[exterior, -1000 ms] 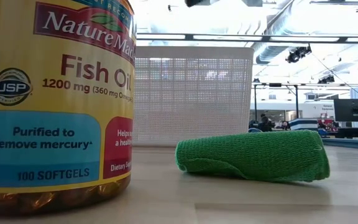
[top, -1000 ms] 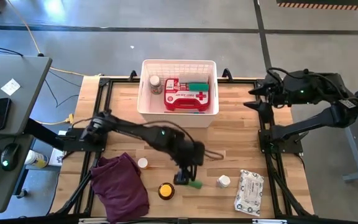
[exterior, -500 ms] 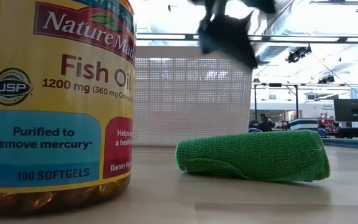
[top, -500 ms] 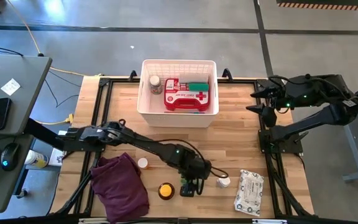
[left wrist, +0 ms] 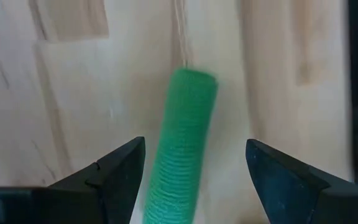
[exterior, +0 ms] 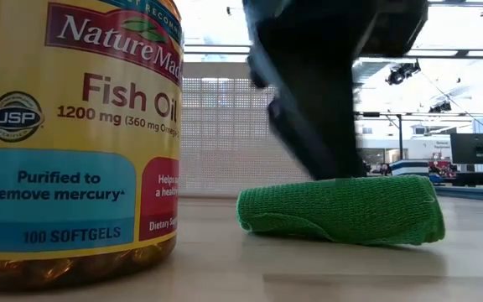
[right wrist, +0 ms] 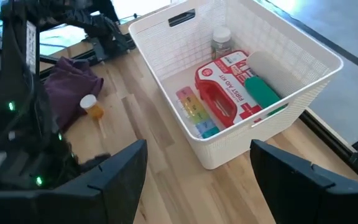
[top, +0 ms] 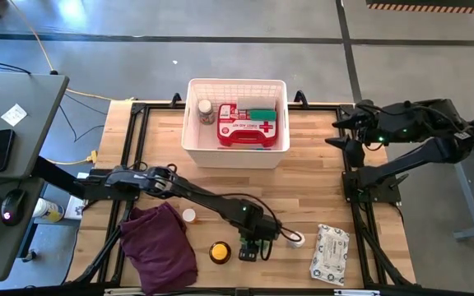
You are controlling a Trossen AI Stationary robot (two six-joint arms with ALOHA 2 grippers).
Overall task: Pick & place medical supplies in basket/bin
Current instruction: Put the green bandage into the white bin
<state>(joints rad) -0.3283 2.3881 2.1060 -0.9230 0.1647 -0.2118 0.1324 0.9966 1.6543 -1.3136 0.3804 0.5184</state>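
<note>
A green roll lies on its side on the wooden table near the front edge, also seen in the low view. My left gripper is open and points steeply down over it. One finger stands on each side of the roll, with a gap showing at both. From above, the gripper hides most of the roll. The white basket stands at the far middle, holding a red first-aid case, another green roll, a bottle and a rainbow pill organiser. My right gripper waits open, raised at the table's far right.
A large fish oil bottle stands just left of the left gripper, and a small white bottle just right of it. A wipes pack lies at the near right. A small amber bottle and a purple cloth are at the near left.
My left gripper has come down and a little toward the table's near edge, onto the green roll, and its fingers now straddle the roll. The roll has stayed where it lay.
</note>
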